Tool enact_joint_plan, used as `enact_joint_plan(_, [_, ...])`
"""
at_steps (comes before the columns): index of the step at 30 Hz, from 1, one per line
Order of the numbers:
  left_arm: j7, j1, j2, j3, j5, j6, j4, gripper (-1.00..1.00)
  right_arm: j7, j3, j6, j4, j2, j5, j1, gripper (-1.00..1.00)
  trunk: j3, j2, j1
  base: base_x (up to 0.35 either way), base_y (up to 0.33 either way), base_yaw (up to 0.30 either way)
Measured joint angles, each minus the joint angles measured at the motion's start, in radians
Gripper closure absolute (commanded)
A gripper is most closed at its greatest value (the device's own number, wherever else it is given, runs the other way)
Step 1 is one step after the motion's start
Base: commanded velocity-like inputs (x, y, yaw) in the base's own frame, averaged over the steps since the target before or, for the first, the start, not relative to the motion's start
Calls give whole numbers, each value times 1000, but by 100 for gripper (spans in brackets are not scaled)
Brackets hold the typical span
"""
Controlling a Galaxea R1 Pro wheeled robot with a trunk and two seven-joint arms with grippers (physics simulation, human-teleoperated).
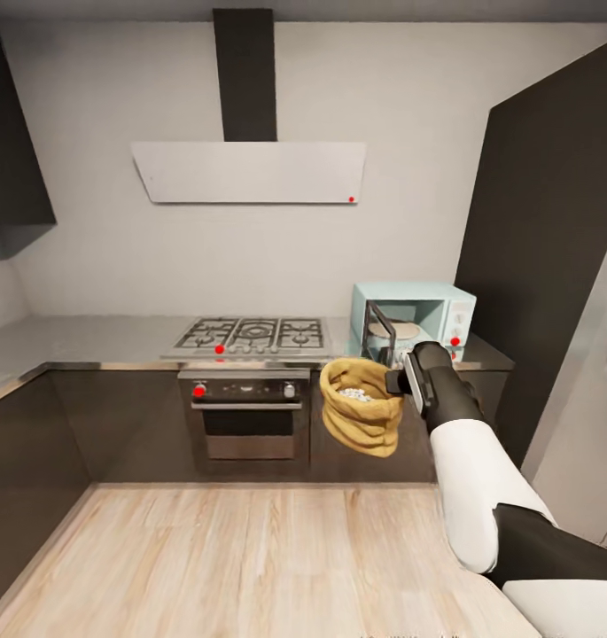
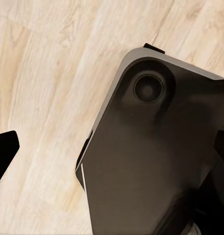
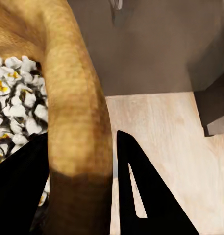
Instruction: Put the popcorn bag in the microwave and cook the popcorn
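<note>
Popcorn bag (image 1: 361, 416): rough tan cloth. Countertop (image 1: 81, 341): glossy grey metal. Floor (image 1: 250, 558): pale matt wood.

This is a home kitchen, rendered in a simulator. A gas hob (image 1: 250, 337) with grated burners sits in a glossy grey countertop (image 1: 81, 341) that runs along the wall and turns a corner, above dark cabinet fronts (image 1: 117, 421). A black built-in oven (image 1: 246, 415) with silver knobs sits under the hob, and a pale slanted extractor hood (image 1: 250, 172) hangs above it. A mint-blue microwave (image 1: 418, 319) stands with its door open. The floor (image 1: 250, 558) is light wood planks.
</note>
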Motion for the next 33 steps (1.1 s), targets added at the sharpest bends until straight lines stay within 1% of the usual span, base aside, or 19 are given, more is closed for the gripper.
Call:
enact_joint_plan(1, [0,0,0,0,0,0,0,-100,1,0,0,0,-10,-2,0,100,1,0,0,0,0,-282])
enact_joint_plan(3, [0,0,0,0,0,0,0,-100,1,0,0,0,-18,-5,0,100,2,0,0,0,0,-282])
enact_joint_plan(10, [0,0,0,1,0,0,0,-100,0,-1,0,0,-24,-5,0,100,5,0,0,0,0,-282])
enact_joint_plan(12, [0,0,0,1,0,0,0,-100,0,0,0,0,-35,-2,0,100,6,0,0,0,0,-282])
enact_joint_plan(14, [1,0,0,1,0,0,0,-100,0,-1,0,0,-39,-5,0,100,7,0,0,0,0,-282])
enact_joint_plan(30, [9,0,-3,2,0,0,0,-100,3,-1,0,0,-40,-7,0,100,16,0,0,0,0,-282])
enact_joint_plan(33, [9,0,-2,1,0,0,0,-100,3,-1,0,0,-40,-8,0,100,17,0,0,7,-2,-119])
